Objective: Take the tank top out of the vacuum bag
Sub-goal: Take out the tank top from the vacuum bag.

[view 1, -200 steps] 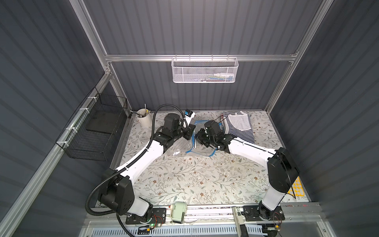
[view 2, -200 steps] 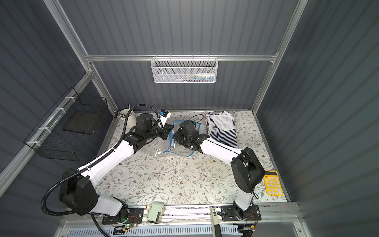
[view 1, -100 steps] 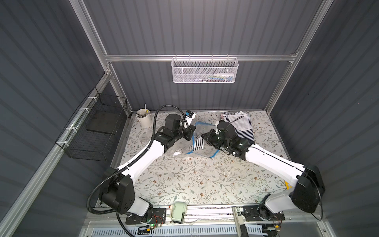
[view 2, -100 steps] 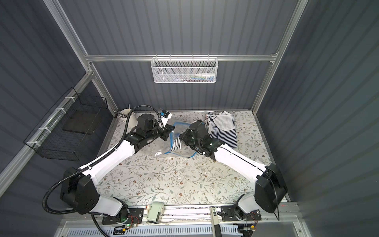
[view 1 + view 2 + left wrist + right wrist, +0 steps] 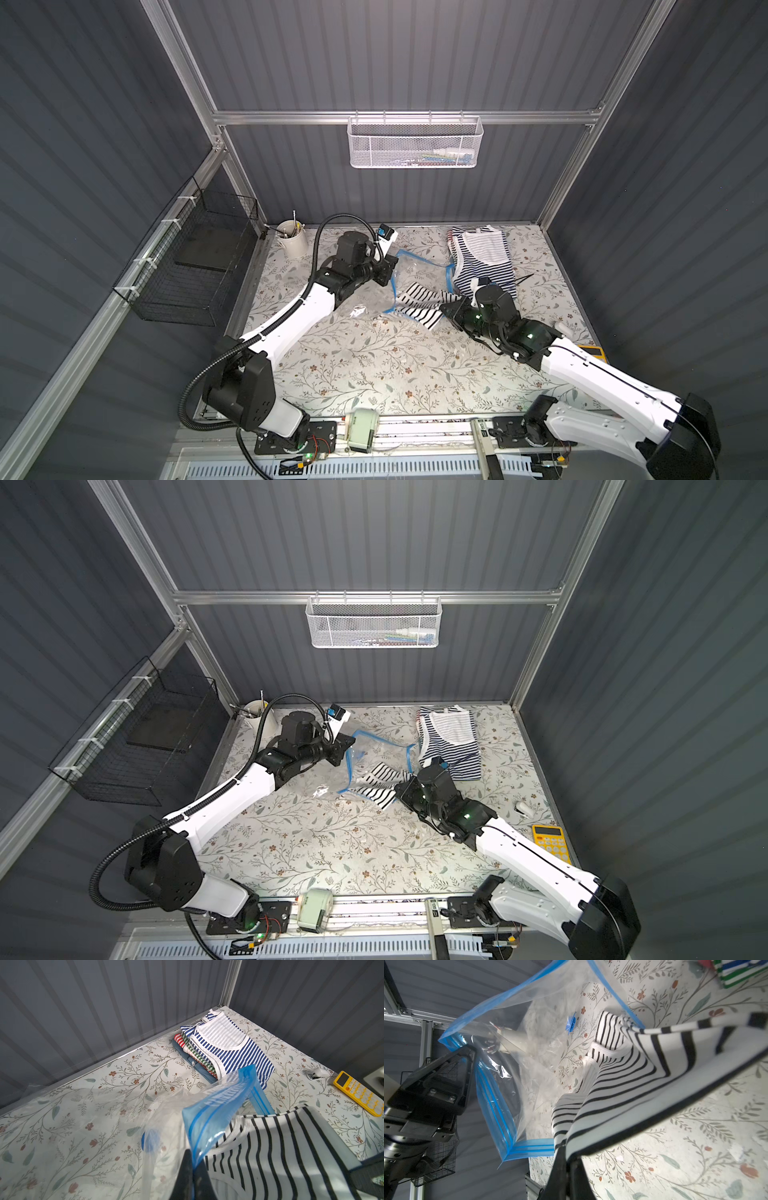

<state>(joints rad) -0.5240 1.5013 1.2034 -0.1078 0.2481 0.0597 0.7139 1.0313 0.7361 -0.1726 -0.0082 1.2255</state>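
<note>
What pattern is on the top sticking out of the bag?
The tank top has black-and-white stripes; clearest in the right wrist view.

A robot test cell in a lab: the table (image 5: 374, 365), under a flowered cover, is boxed in by ribbed grey walls (image 5: 395, 54) on an aluminium frame (image 5: 291, 117). A left arm (image 5: 291, 320) and a right arm (image 5: 602, 378) are bolted to a rail (image 5: 419, 424) at the table's near edge. A white mesh basket (image 5: 414, 143) hangs above its far edge, and a black wire basket (image 5: 191, 266) hangs beside its left edge.
</note>
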